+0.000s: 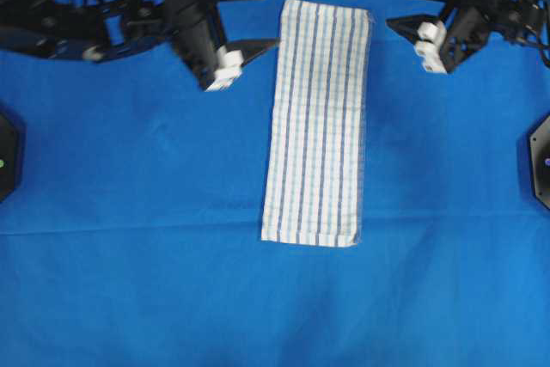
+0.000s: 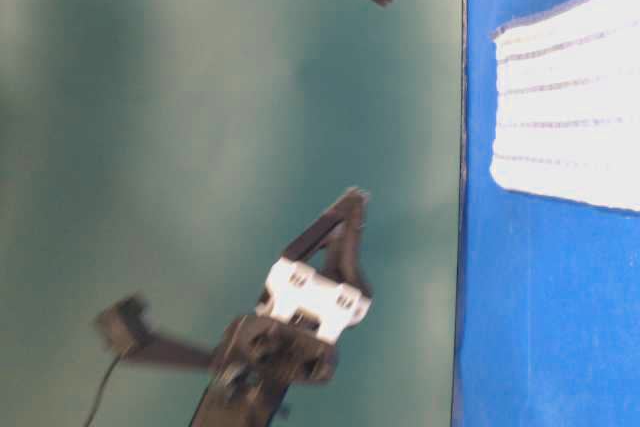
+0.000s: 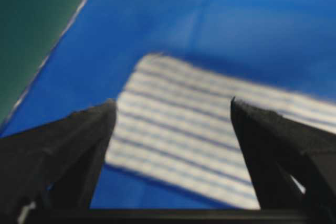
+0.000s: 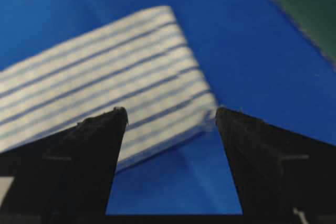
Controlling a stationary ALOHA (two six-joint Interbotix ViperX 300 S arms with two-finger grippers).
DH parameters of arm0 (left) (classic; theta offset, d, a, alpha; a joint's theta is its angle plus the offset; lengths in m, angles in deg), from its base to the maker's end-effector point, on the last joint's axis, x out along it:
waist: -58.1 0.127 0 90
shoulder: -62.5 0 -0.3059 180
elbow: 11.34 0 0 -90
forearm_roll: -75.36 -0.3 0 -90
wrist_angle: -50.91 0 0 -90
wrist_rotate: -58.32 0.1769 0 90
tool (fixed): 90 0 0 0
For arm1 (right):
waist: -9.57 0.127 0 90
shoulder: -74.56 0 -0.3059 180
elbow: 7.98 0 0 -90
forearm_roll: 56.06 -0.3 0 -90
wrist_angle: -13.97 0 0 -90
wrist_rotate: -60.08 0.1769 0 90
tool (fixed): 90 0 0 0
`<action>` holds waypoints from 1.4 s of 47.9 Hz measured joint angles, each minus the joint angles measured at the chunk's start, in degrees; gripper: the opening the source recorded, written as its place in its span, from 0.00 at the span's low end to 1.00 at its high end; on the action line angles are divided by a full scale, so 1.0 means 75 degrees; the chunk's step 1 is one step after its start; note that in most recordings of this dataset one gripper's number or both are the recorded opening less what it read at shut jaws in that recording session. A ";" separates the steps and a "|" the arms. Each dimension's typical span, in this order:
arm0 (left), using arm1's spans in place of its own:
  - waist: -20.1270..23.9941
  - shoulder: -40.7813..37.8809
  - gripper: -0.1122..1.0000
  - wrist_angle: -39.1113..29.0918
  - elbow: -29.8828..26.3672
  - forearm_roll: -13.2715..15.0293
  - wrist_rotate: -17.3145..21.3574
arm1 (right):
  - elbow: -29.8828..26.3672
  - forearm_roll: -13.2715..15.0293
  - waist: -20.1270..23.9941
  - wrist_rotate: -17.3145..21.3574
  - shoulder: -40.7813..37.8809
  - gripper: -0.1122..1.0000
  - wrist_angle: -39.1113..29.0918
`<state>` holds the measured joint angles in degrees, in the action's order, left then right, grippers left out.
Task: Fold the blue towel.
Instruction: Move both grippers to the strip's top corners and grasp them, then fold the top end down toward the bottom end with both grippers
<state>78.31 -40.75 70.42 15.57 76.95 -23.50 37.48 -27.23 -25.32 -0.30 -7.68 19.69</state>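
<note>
My left gripper (image 1: 251, 16) hangs over the blue cloth (image 1: 129, 212) at the far left of the scene, its fingers spread wide with nothing between them, their tips pointing at the blue towel (image 1: 316, 122). One tip is well up in the air near the towel's far left edge; it does not touch. The towel lies flat in the middle as a long narrow striped strip, running from far to near. My right gripper (image 1: 417, 8) hovers beyond the towel's far right corner, apart from it, fingers likewise wide and empty.
</note>
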 measured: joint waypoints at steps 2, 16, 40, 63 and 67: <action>0.0129 -0.0363 0.89 -0.0070 -0.0270 0.0000 0.0035 | -0.0141 0.0047 -0.0129 -0.0023 -0.0293 0.71 0.0000; 0.0738 -0.2262 0.89 -0.0141 -0.1477 0.0000 0.0047 | -0.0902 0.0246 -0.0598 -0.0023 -0.2297 0.71 0.0363; 0.0961 -0.3434 0.72 -0.0387 -0.2227 0.0000 -0.0035 | -0.1313 0.0258 -0.0879 -0.0035 -0.3609 0.68 0.0703; 0.0832 -0.3516 0.14 -0.0574 -0.2238 0.0000 -0.0082 | -0.1242 0.0258 -0.0633 -0.0035 -0.3609 0.17 0.0844; 0.0832 -0.3516 0.14 -0.0563 -0.2215 0.0012 -0.0082 | -0.1242 0.0258 -0.0633 -0.0012 -0.3609 0.17 0.0844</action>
<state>84.55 -67.12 66.20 -1.04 77.03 -24.12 28.16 -25.30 -30.07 -0.39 -34.75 26.02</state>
